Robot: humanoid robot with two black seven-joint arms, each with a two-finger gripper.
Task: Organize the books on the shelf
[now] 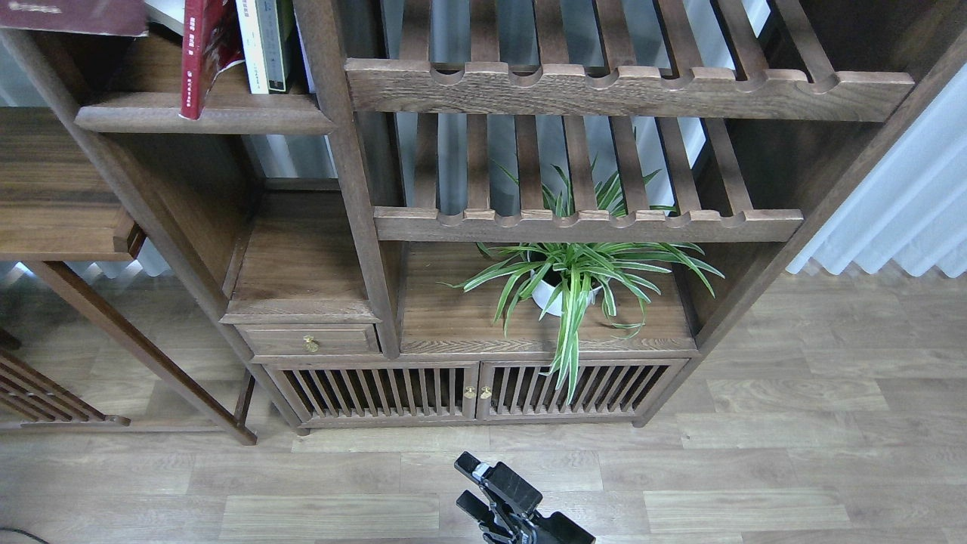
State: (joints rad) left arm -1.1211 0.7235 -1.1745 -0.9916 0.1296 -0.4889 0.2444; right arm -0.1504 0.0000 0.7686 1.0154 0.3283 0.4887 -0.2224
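Note:
The dark-brown plank shelf (227,121) with a rounded front lip is at the upper left. A red book (202,53) stands on it, leaning, its lower corner over the lip. A dark maroon book (75,15) shows only as an edge at the top left corner. The yellow-green book is out of view. One gripper (465,482) shows at the bottom centre, low above the floor and far from the shelf. I take it for my right one. Its two fingers stand apart and hold nothing. My left gripper is out of view.
Thin white and green-spined books (266,45) stand right of the red book. Two slatted racks (627,87) fill the upper right. A potted spider plant (574,279) sits on the low cabinet (468,393). A wooden desk (53,189) is at the left.

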